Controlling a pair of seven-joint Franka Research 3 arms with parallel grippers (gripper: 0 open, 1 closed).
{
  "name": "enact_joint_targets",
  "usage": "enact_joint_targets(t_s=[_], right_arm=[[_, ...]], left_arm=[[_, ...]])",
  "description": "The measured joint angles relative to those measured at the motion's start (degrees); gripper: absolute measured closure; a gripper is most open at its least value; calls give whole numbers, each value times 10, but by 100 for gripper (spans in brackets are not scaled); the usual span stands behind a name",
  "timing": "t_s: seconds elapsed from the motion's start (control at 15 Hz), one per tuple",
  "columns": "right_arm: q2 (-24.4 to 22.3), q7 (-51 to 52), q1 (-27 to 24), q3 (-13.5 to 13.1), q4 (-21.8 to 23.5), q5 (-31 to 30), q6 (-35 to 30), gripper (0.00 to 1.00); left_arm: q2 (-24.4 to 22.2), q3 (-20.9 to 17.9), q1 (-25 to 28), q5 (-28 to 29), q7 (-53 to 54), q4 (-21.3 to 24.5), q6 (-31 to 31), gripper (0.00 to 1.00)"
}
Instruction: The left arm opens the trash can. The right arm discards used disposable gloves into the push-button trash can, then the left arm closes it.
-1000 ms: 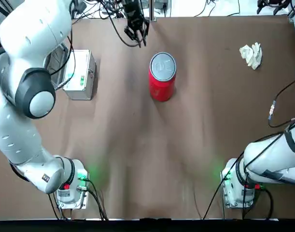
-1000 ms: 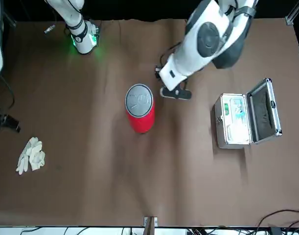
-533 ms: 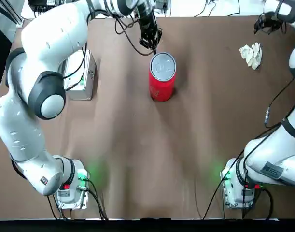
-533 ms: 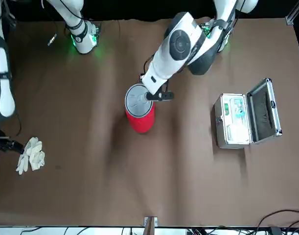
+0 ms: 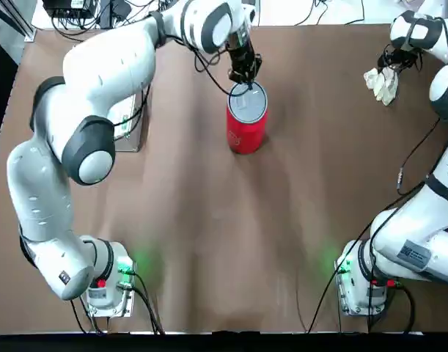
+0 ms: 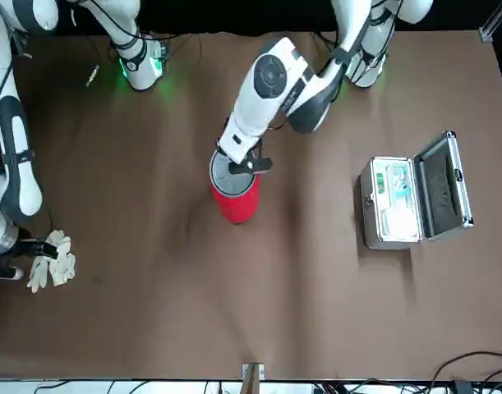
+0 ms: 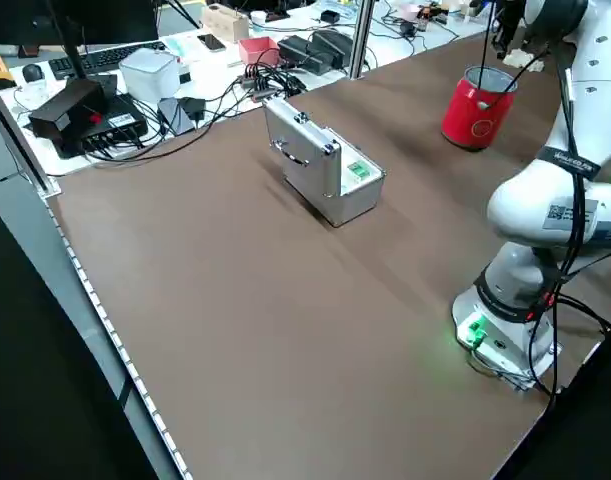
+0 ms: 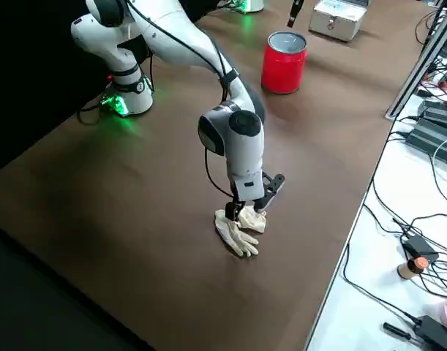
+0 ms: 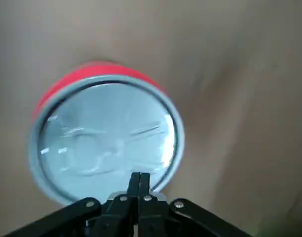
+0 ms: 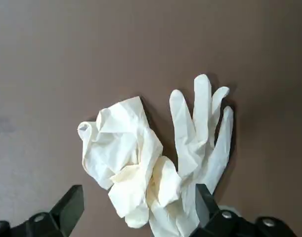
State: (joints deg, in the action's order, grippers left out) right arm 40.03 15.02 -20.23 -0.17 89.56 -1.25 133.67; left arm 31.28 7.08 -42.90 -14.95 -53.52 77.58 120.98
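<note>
Your left gripper [image 9: 139, 178] sits clenched, fingers pressed together, over the far rim of the trash can [image 5: 245, 128] lid (the lid is down), mid-table. Your right gripper [image 10: 136, 210] hangs spread wide just above the gloves [image 10: 155, 160], which lie crumpled on the table [image 5: 209, 220] at the far right corner.

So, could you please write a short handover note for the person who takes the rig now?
Left gripper: shut, fingertips over the rim of the trash can lid, placed to press.
Right gripper: open, above the gloves, holding nothing.
Trash can stands mid-table with its lid closed. Gloves lie on the table near the robot's far right corner. A silver case sits open on its left side.
Done: both arms in position.
Left: open the lid, grasp and drop the gloves, close the lid.
</note>
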Motion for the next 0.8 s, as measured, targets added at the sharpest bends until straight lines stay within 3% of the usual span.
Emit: enact_joint_targets(t_s=[0.27, 0.8], right_arm=[[14, 0, -7, -3, -2, 0, 0, 0], [68, -57, -39, 0, -8, 1, 54, 1]], left_arm=[[35, -2, -23, 16, -2, -1, 69, 99], [46, -2, -32, 68, -2, -5, 72, 99]])
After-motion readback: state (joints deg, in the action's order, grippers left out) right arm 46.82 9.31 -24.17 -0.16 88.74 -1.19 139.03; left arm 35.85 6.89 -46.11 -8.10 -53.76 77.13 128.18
